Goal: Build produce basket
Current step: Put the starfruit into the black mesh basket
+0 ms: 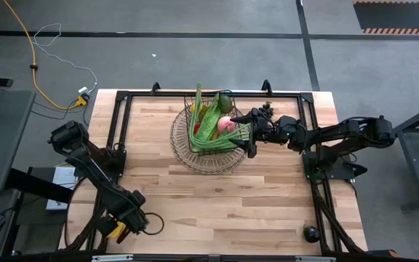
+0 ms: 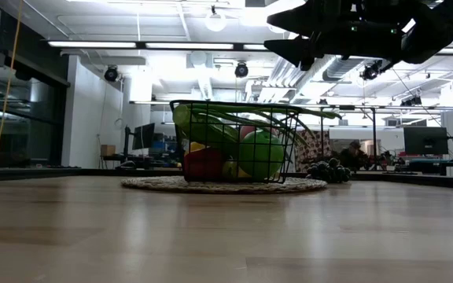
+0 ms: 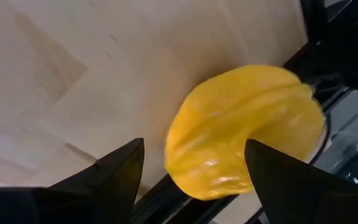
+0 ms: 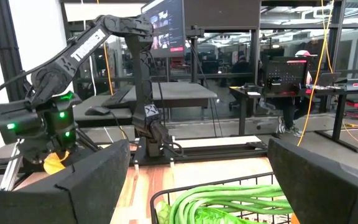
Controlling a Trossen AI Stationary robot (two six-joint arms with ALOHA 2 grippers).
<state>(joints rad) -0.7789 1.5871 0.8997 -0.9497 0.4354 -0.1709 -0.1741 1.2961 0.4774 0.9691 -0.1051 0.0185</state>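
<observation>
The dark wire basket (image 1: 208,135) stands at the table's middle far side. It holds long green beans (image 1: 211,124), a pink apple (image 1: 226,125) and green and red fruit (image 2: 259,153). My right gripper (image 1: 246,133) hovers open and level at the basket's right rim, with nothing between its fingers (image 4: 197,158). At the table's near left corner lies a yellow ribbed fruit (image 3: 244,127), resting against the black frame rail. My left gripper (image 3: 194,149) points steeply down over it, open, one finger on either side; I see no touch.
Dark grapes (image 2: 329,170) lie on the table just right of the basket. A dark round fruit (image 1: 311,233) sits near the near right corner. The black frame rail (image 1: 122,124) runs around the wooden tabletop. The middle and near part of the top is bare wood.
</observation>
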